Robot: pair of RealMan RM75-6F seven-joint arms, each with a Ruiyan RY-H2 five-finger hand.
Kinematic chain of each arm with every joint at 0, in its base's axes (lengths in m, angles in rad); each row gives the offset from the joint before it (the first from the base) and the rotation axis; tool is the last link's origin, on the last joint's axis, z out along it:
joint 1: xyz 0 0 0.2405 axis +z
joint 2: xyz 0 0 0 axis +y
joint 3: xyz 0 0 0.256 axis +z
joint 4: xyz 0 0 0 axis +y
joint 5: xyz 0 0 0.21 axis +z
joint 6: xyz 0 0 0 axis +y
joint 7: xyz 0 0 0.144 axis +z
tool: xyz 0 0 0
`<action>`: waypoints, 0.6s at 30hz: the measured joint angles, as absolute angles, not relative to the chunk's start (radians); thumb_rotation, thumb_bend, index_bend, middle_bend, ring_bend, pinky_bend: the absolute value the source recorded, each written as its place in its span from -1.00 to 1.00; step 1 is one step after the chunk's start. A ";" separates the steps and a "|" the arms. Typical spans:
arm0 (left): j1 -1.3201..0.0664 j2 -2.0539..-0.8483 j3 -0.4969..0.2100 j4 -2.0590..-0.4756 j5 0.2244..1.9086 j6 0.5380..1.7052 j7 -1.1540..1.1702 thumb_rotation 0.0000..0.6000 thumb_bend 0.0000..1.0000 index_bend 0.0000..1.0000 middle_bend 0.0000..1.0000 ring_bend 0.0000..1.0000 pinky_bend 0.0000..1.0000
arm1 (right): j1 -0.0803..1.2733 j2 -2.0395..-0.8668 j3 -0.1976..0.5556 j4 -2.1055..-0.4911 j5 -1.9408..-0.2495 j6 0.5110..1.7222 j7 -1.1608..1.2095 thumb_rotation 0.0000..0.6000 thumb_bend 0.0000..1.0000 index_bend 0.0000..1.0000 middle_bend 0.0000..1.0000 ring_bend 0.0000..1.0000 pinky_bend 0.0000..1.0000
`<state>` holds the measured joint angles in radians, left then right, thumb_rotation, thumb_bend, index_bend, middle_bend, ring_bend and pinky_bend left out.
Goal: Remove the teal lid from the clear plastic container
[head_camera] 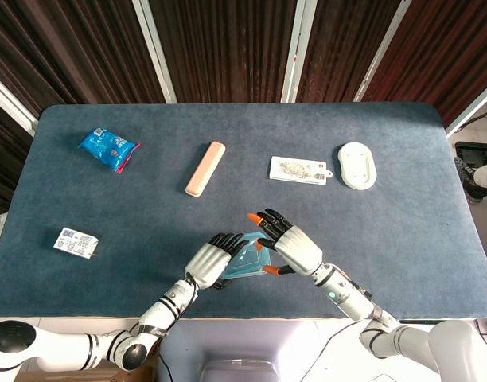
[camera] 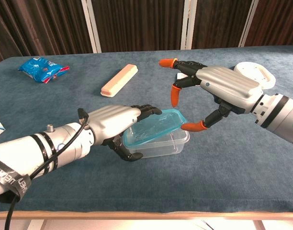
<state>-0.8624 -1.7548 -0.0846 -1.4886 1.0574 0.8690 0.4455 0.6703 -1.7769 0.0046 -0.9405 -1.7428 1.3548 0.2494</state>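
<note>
The clear plastic container (camera: 162,144) stands near the table's front edge, seen in the head view as container (head_camera: 242,270). My left hand (camera: 113,125) grips its left end, fingers curled over the rim and thumb below. The teal lid (camera: 153,125) is tilted, its right side raised off the container and its left side still down under my left fingers. My right hand (camera: 222,90) props up the lid's raised right edge with an orange-tipped thumb below, the fingers spread above and clear of it. In the head view my left hand (head_camera: 214,259) and right hand (head_camera: 295,247) flank the lid (head_camera: 248,265).
A pink bar (head_camera: 205,168), a flat card package (head_camera: 298,170) and a white oval dish (head_camera: 357,165) lie across the table's middle. A blue snack packet (head_camera: 108,149) and a small white carton (head_camera: 75,243) are at the left.
</note>
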 measured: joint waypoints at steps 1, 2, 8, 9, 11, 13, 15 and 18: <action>-0.862 -1.754 -0.084 -1.490 1.059 0.869 0.445 1.00 -0.41 -1.00 -0.21 -0.19 -0.02 | 0.671 -1.779 0.005 -0.939 -1.742 1.354 0.251 1.00 -0.22 0.21 -0.89 -1.00 -1.00; -0.862 -1.754 -0.084 -1.491 1.062 0.870 0.444 1.00 -0.41 -1.00 -0.21 -0.19 -0.02 | 0.672 -1.780 0.006 -0.939 -1.742 1.354 0.252 1.00 -0.22 0.21 -0.89 -1.00 -1.00; -0.856 -1.748 -0.084 -1.497 1.080 0.878 0.431 1.00 -0.41 -1.00 -0.21 -0.19 0.01 | 0.673 -1.786 0.000 -0.931 -1.746 1.358 0.256 1.00 -0.22 0.21 -0.89 -1.00 -1.00; -0.854 -1.748 -0.084 -1.497 1.083 0.879 0.427 1.00 -0.41 -1.00 -0.21 -0.19 0.01 | 0.672 -1.786 -0.001 -0.930 -1.747 1.360 0.256 1.00 -0.22 0.21 -0.89 -1.00 -1.00; -0.851 -1.746 -0.083 -1.496 1.087 0.880 0.420 1.00 -0.41 -1.00 -0.21 -0.19 0.01 | 0.669 -1.786 -0.005 -0.925 -1.747 1.362 0.258 1.00 -0.22 0.21 -0.89 -1.00 -1.00; -0.849 -1.745 -0.083 -1.495 1.090 0.879 0.413 1.00 -0.41 -1.00 -0.21 -0.19 0.00 | 0.667 -1.788 -0.008 -0.919 -1.747 1.362 0.261 1.00 -0.22 0.21 -0.89 -1.00 -1.00; -0.848 -1.744 -0.083 -1.493 1.094 0.877 0.411 1.00 -0.41 -1.00 -0.21 -0.19 -0.01 | 0.666 -1.791 -0.012 -0.913 -1.747 1.360 0.263 1.00 -0.22 0.22 -0.89 -1.00 -1.00; -0.847 -1.743 -0.086 -1.491 1.100 0.880 0.406 1.00 -0.41 -1.00 -0.21 -0.19 -0.02 | 0.667 -1.798 -0.019 -0.900 -1.751 1.354 0.264 1.00 -0.22 0.24 -0.88 -1.00 -1.00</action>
